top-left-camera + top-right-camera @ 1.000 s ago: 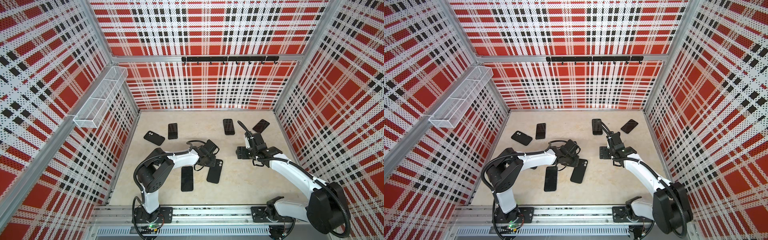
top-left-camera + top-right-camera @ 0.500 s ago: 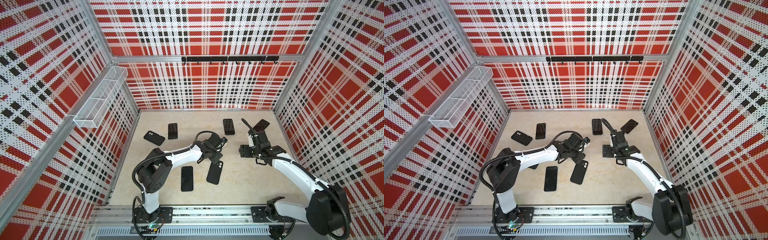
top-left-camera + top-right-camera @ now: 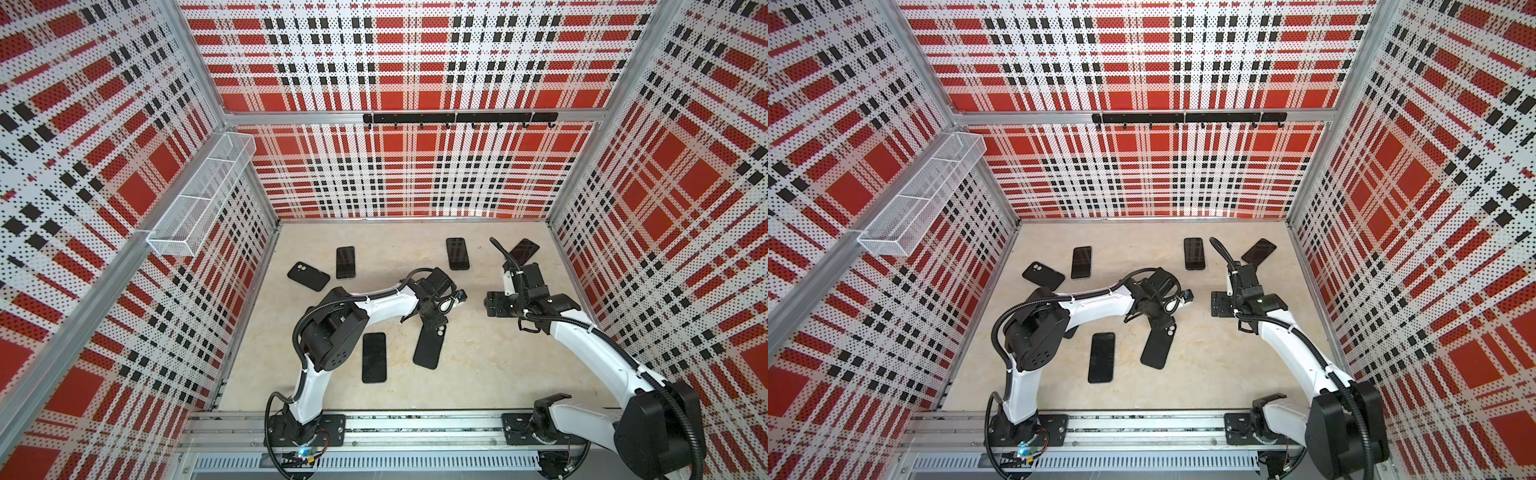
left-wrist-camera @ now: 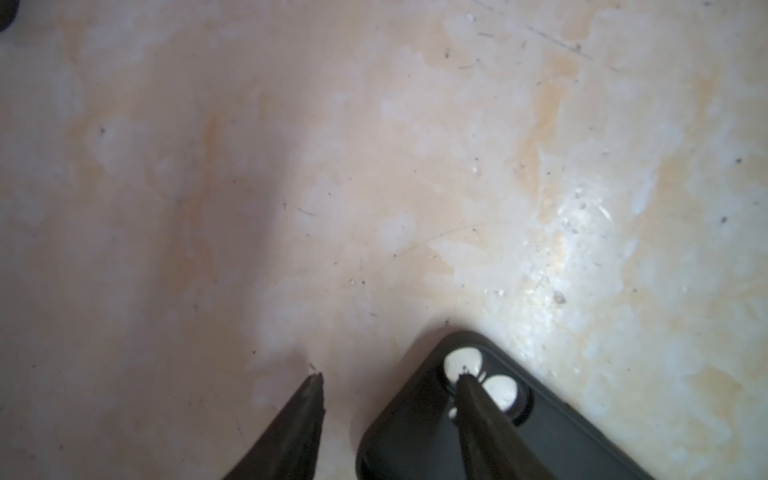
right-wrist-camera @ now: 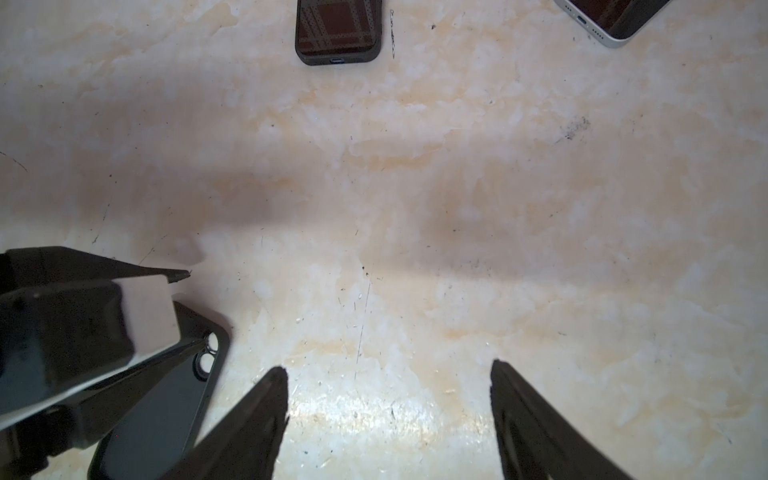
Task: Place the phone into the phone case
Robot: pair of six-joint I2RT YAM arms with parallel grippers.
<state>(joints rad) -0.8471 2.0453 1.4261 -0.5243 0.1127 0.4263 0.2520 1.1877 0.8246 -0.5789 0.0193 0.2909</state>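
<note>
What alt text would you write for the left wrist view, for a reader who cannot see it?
The open left gripper hangs over a beige marbled table. One of its fingertips shows in front of the camera cutout of a black phone case.

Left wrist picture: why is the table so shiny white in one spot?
In the left wrist view, light glares off the table beside the phone case; in the right wrist view, a similar bright patch lies by the right gripper, amid soft shadows.
</note>
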